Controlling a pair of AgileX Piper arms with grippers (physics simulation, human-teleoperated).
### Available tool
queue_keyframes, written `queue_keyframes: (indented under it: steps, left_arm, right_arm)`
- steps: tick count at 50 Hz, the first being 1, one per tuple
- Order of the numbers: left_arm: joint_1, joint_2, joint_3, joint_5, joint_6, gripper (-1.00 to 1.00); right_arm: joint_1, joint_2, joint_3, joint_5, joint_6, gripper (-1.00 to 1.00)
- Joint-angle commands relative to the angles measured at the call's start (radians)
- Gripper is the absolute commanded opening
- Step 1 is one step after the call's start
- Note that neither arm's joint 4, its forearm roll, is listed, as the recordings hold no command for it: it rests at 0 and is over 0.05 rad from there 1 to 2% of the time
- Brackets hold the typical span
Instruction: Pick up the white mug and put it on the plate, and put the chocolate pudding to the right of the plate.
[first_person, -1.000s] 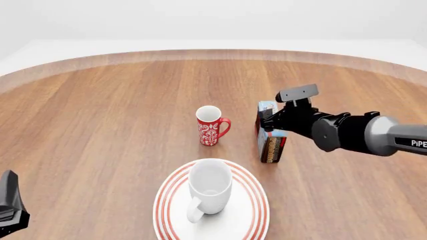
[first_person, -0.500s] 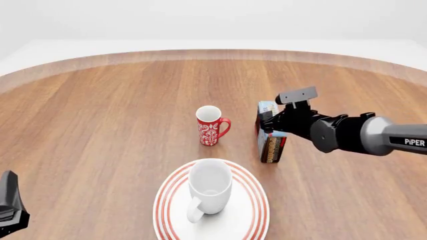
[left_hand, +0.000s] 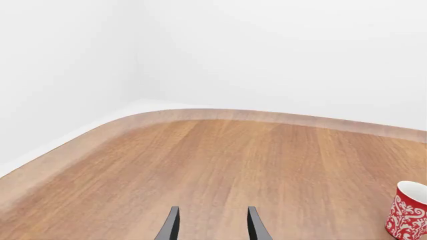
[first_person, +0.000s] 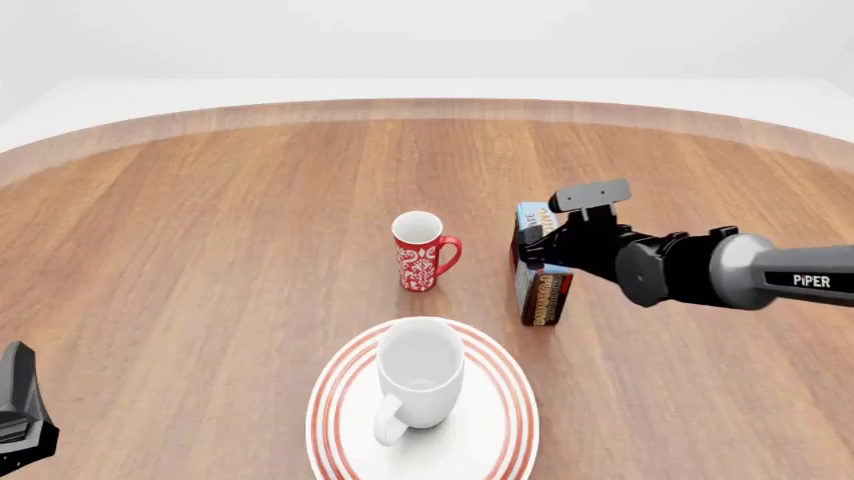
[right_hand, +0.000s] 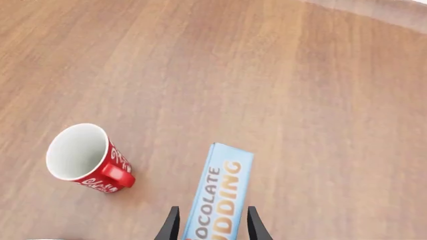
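The white mug (first_person: 419, 375) stands upright on the red-ringed plate (first_person: 336, 400) at the near middle, handle toward me. The chocolate pudding (first_person: 542, 288) stands upright behind and to the right of the plate; the right wrist view shows its blue lettered top (right_hand: 221, 192). My right gripper (first_person: 534, 245) is open, one finger on each side of the carton's top (right_hand: 212, 225), a thin gap showing on one side. My left gripper (left_hand: 210, 227) is open and empty, low at the near left edge (first_person: 19, 412).
A red mug with white pattern (first_person: 420, 255) stands upright left of the carton, behind the plate; it also shows in the right wrist view (right_hand: 83, 157) and the left wrist view (left_hand: 408, 210). The round wooden table (first_person: 214, 220) curves away at the back.
My right arm has dropped slightly and eased in over the carton. The carton, both mugs, the plate and the left arm have not moved.
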Motion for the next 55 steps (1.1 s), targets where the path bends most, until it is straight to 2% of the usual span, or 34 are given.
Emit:
queue_keyframes:
  steps: [1,27,55]
  left_arm:
    - [0.001,0.000,0.000,0.000,0.000,1.00]
    - [0.001,0.000,0.000,0.001,0.000,1.00]
    - [0.001,0.000,0.000,0.000,0.000,1.00]
  right_arm:
    - [0.001,0.018,-0.005,-0.002,0.000,1.00]
    - [0.000,0.044,-0.022,0.004,0.011,1.00]
    - [-0.002,0.058,-0.058,0.058,0.025,1.00]
